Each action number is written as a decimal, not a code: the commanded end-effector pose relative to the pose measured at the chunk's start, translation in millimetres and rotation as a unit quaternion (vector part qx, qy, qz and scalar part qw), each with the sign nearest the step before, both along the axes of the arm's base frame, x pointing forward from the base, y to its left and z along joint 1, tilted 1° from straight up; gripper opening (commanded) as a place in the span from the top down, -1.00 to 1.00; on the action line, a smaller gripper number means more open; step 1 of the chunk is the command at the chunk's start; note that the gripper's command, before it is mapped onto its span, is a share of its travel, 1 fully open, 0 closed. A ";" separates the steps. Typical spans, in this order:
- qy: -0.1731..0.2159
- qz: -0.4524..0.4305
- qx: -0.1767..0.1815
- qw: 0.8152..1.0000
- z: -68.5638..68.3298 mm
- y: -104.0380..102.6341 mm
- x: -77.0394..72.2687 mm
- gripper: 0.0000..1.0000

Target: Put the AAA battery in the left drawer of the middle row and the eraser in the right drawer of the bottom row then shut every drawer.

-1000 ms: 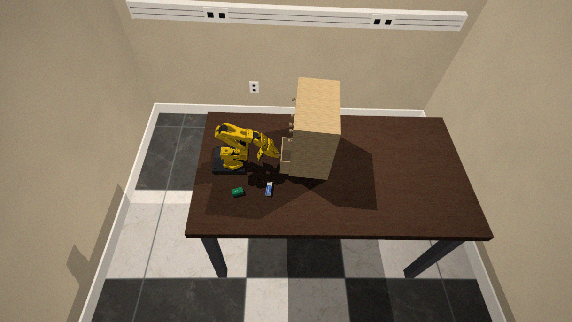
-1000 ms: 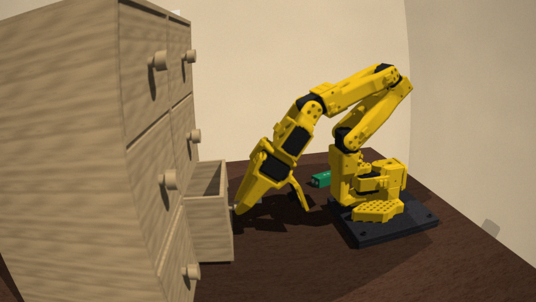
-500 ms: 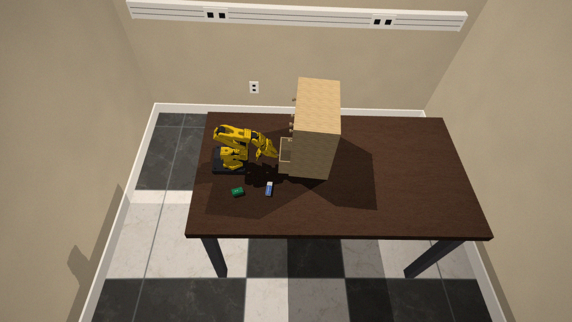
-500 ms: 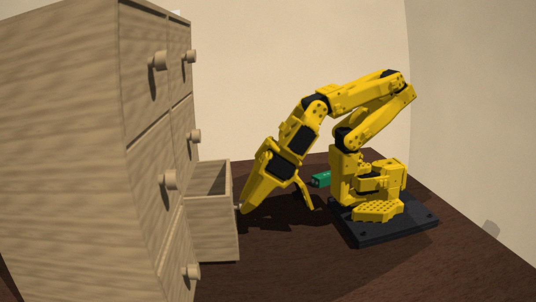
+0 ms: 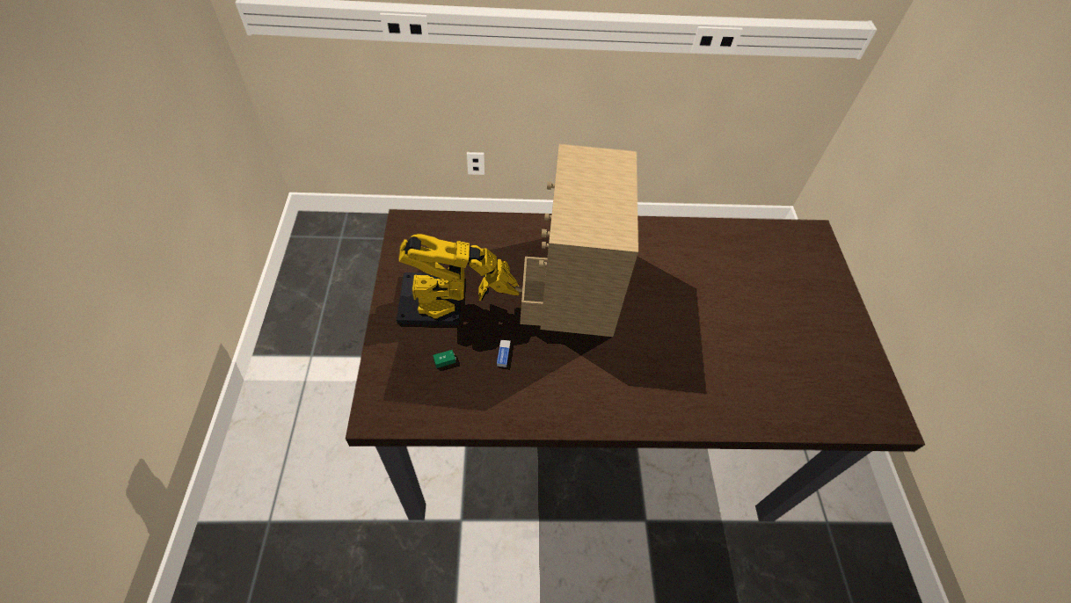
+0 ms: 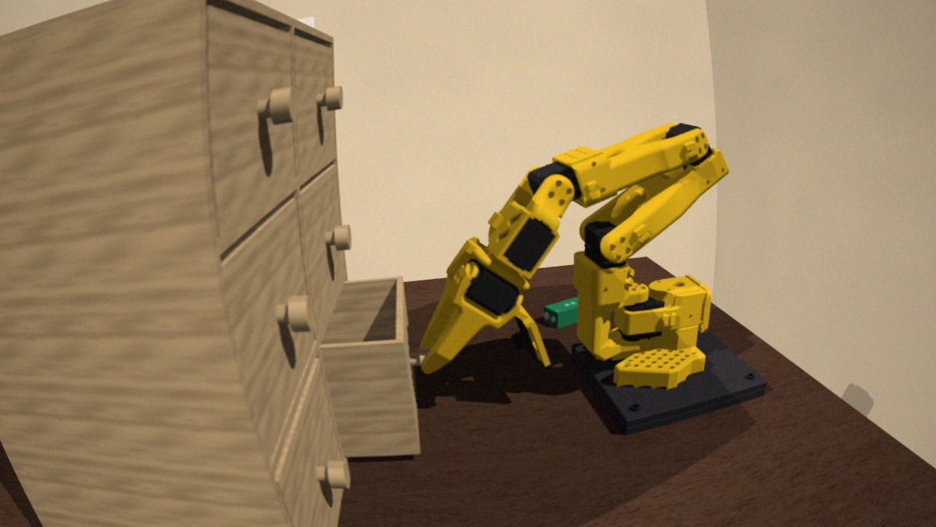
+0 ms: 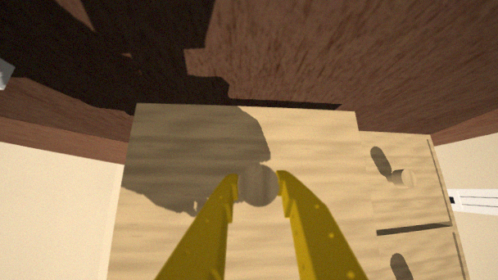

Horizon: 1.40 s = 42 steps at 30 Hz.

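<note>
The wooden chest (image 5: 588, 239) stands on the table with its drawer fronts toward the arm. The right drawer of the bottom row (image 6: 370, 366) is pulled partly out and also shows in the top view (image 5: 533, 288). My gripper (image 7: 258, 190) is shut on this drawer's round knob (image 6: 416, 358), low above the table. The white and blue eraser (image 5: 504, 353) lies on the table in front of the chest, apart from the gripper. I cannot make out the AAA battery in any view.
A small green block (image 5: 445, 359) lies on the table near the arm's base (image 6: 668, 386); it also shows in the exterior view (image 6: 562, 312). The other drawers are shut; the neighbouring knob (image 7: 403, 178) shows in the wrist view.
</note>
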State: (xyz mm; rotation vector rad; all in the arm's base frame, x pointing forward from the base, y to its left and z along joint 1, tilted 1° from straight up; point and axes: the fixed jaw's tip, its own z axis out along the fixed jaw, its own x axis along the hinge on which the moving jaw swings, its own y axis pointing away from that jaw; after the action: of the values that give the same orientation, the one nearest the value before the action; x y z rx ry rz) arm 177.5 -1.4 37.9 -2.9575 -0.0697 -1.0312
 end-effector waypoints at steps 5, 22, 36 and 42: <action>0.003 0.005 0.002 1.000 -1.4 2.3 -7.2 1.00; 0.003 0.007 0.002 1.000 -1.7 2.8 -11.9 1.00; 0.003 0.008 0.002 1.000 -1.6 3.1 -14.3 1.00; 0.003 0.010 0.002 1.000 -1.6 3.3 -16.5 1.00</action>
State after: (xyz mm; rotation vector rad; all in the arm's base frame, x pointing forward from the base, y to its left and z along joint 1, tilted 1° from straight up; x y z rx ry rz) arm 163.7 -1.0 37.8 -2.9580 -0.0794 -1.0260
